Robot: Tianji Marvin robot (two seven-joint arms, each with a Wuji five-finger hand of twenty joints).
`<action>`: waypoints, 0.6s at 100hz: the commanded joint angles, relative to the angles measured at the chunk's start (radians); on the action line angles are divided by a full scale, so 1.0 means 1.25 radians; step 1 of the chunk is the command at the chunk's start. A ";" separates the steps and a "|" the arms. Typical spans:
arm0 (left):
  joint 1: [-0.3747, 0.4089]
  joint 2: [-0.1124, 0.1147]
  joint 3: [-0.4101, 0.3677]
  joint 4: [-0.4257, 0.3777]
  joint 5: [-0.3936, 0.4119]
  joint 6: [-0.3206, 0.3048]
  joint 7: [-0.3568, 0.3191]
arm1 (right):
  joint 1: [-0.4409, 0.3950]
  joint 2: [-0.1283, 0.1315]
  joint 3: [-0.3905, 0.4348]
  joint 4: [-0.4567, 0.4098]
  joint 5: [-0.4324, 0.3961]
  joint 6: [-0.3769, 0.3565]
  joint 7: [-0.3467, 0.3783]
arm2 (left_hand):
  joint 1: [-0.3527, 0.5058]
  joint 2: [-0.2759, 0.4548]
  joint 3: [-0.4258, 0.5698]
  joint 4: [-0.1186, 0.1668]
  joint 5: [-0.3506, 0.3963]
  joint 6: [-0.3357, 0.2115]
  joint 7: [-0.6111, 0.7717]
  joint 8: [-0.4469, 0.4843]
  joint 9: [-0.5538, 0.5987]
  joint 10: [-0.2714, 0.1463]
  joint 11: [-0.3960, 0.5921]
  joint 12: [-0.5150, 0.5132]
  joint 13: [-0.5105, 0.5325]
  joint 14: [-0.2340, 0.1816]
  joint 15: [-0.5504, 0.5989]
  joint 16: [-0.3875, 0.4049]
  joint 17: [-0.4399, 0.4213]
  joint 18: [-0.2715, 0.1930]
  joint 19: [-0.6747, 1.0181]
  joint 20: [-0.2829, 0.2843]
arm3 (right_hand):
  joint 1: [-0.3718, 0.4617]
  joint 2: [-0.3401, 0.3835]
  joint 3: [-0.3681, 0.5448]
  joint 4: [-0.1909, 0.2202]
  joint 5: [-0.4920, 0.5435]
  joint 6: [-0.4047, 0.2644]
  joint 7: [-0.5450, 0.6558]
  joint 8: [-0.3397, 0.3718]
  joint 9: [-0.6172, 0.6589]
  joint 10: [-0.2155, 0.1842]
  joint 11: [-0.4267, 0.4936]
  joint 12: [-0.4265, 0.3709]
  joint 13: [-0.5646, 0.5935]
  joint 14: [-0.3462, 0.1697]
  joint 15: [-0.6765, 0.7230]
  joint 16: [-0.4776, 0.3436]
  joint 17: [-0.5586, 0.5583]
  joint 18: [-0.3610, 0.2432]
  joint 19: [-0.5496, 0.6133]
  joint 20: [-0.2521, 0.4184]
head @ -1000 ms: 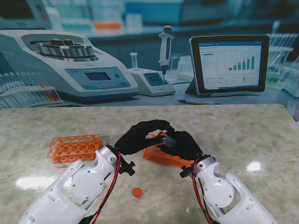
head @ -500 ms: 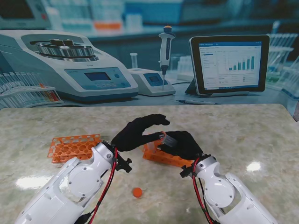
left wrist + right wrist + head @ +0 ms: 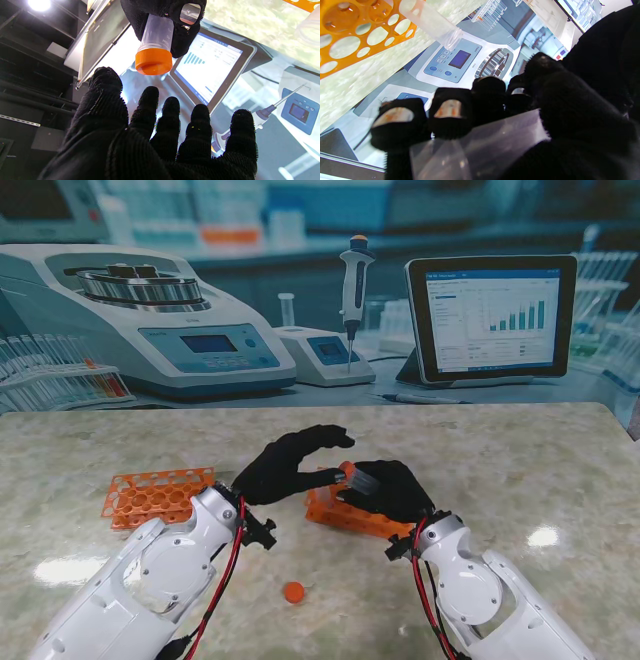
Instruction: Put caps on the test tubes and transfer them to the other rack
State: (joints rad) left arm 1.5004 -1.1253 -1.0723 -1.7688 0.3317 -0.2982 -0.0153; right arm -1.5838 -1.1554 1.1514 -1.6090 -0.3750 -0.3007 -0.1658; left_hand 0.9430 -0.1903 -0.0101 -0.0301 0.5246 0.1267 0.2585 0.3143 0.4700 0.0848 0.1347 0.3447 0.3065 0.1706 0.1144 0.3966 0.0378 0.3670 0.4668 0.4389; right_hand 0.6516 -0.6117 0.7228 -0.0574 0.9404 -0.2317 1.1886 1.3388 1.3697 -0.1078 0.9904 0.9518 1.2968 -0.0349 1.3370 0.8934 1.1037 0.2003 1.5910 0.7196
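My right hand (image 3: pixel 392 490) is shut on a clear test tube (image 3: pixel 357 478) that wears an orange cap (image 3: pixel 153 61), holding it tilted over the orange rack (image 3: pixel 345 516). My left hand (image 3: pixel 288 465) hovers just left of the tube with its fingers (image 3: pixel 172 120) spread, open and apart from the cap. The right wrist view shows the tube's clear body (image 3: pixel 480 147) inside my curled right fingers (image 3: pixel 448 112). An uncapped clear tube (image 3: pixel 432 22) stands in the rack (image 3: pixel 352 32) beside it. A second orange rack (image 3: pixel 160 495) lies to the left.
A loose orange cap (image 3: pixel 293 591) lies on the marble table (image 3: pixel 520 470) near me, between my forearms. At the back edge stand a centrifuge (image 3: pixel 160 330), a pipette (image 3: pixel 355 290) on its stand and a tablet (image 3: pixel 490 315).
My left hand has opened its already open fingers slightly more and drawn back a little to the left. The right hand still holds the tube in the same place.
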 commanded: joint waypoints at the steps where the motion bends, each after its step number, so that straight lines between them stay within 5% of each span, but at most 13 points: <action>1: 0.004 0.000 0.003 0.000 -0.002 0.004 -0.004 | -0.006 -0.003 0.000 -0.005 0.001 0.001 0.001 | -0.018 -0.011 0.003 0.014 -0.013 0.007 -0.024 0.011 -0.024 0.005 -0.014 -0.012 -0.018 -0.029 -0.008 -0.010 -0.011 -0.021 -0.034 -0.019 | 0.003 0.012 -0.011 -0.015 -0.003 -0.031 0.012 0.017 -0.003 -0.006 0.012 -0.005 0.017 -0.026 0.027 0.009 0.015 0.003 0.031 0.003; 60: 0.004 0.002 0.012 0.021 -0.018 0.012 -0.016 | -0.011 -0.002 0.006 -0.010 -0.002 0.000 0.003 | -0.050 -0.061 0.024 0.014 0.001 0.013 -0.041 0.005 -0.022 0.005 -0.016 -0.015 -0.016 -0.028 -0.008 -0.012 -0.003 -0.016 -0.035 -0.009 | 0.004 0.011 -0.010 -0.015 -0.003 -0.031 0.012 0.016 -0.002 -0.005 0.012 -0.005 0.017 -0.025 0.027 0.009 0.015 0.002 0.032 0.003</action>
State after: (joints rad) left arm 1.5031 -1.1244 -1.0603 -1.7482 0.3113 -0.2901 -0.0313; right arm -1.5895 -1.1552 1.1598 -1.6149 -0.3778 -0.3007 -0.1647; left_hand 0.8932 -0.2434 0.0024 -0.0299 0.5246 0.1278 0.2342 0.3143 0.4700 0.0850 0.1347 0.3446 0.3063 0.1702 0.1143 0.3964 0.0378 0.3667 0.4553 0.4389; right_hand 0.6516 -0.6117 0.7227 -0.0574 0.9404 -0.2318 1.1886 1.3388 1.3696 -0.1078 0.9904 0.9517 1.2968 -0.0349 1.3369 0.8934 1.1037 0.2003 1.5910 0.7196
